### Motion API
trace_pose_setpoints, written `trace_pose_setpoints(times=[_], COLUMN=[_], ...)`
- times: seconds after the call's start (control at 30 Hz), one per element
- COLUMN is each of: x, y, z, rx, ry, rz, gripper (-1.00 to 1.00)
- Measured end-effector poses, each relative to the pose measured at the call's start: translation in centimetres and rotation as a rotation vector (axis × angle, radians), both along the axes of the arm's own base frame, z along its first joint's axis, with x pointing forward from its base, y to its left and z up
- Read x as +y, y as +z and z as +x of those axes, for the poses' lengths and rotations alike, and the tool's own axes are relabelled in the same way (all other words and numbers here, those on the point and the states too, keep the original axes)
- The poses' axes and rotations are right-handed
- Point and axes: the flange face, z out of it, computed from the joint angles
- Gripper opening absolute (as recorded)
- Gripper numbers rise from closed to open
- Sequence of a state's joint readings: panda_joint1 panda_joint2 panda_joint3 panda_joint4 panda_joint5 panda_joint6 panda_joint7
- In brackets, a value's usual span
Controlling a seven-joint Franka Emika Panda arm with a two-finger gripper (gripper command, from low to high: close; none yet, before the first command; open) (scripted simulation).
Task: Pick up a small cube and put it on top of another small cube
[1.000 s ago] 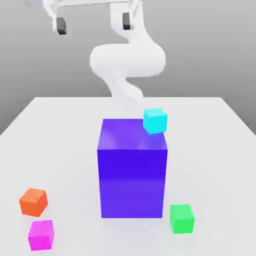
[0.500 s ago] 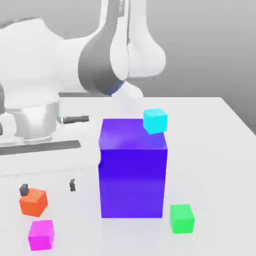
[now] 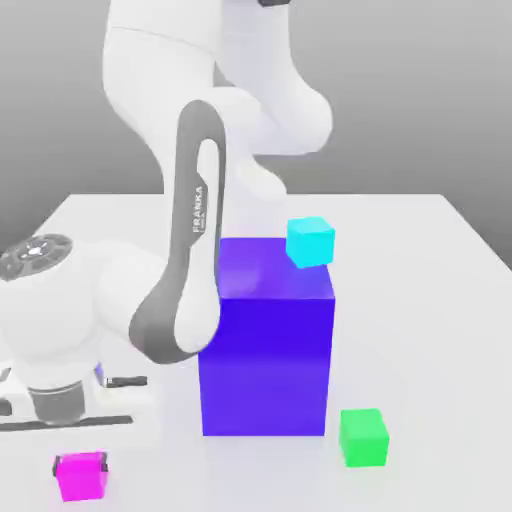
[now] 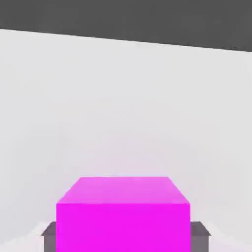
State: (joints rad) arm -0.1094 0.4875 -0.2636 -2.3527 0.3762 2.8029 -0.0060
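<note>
At the exterior view's left, on the near part of the white table (image 3: 430, 350), sits the small, plain, bright pink cube (image 3: 82, 478). The gripper (image 3: 81, 464) is shut on it, with one dark fingertip pressed to each side. The pink cube looks hard and stiff, so a squeeze should not squash it. I guess it is light and won't break easily. Its flat sides may be a bit slippery, so the best place to hold it is the middle of two sides that face away from each other, kept level.

Next, going right, is the big, smooth blue-violet block (image 3: 265, 365). The small bright blue cube (image 3: 311, 242) shows by its far right top corner. Near and more to the right is the small green cube (image 3: 364, 438) on the table.

Half a second ago the gripper was higher and farther back, with its tips apart and the pink cube not in them. Now it has come down and closed. The pink, blue and green cubes and the big block look like they are in the same spots.
</note>
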Motion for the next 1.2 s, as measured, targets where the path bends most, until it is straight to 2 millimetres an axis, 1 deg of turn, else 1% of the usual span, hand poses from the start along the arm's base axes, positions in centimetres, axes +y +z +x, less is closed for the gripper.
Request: trace_pose_setpoints(times=[0.03, 0.07, 0.1, 0.2, 0.27, 0.5, 0.8, 1.03, 1.2], x=[0.0, 0.0, 0.0, 0.0, 1.0, 6.0, 12.8, 17.7, 20.9], y=[-0.4, 0.1, 1.1, 4.9, 6.1, 9.0, 14.3, 18.6, 21.0], z=[0.0, 0.0, 0.1, 0.0, 0.3, 1.7, 3.0, 2.9, 2.3], rx=[0.0, 0.0, -0.001, -0.001, -0.012, -0.061, -0.088, -0.083, -0.071], ry=[-0.001, 0.0, 0.001, 0.001, -0.044, -0.27, -0.537, -0.731, -0.873], rz=[0.0, -0.001, -0.002, -0.001, 0.028, 0.167, 0.311, 0.381, 0.404], gripper=[-1.0, -1.0, -1.0, -1.0, -1.0, -1.0, -1.0, -1.0, -1.0])
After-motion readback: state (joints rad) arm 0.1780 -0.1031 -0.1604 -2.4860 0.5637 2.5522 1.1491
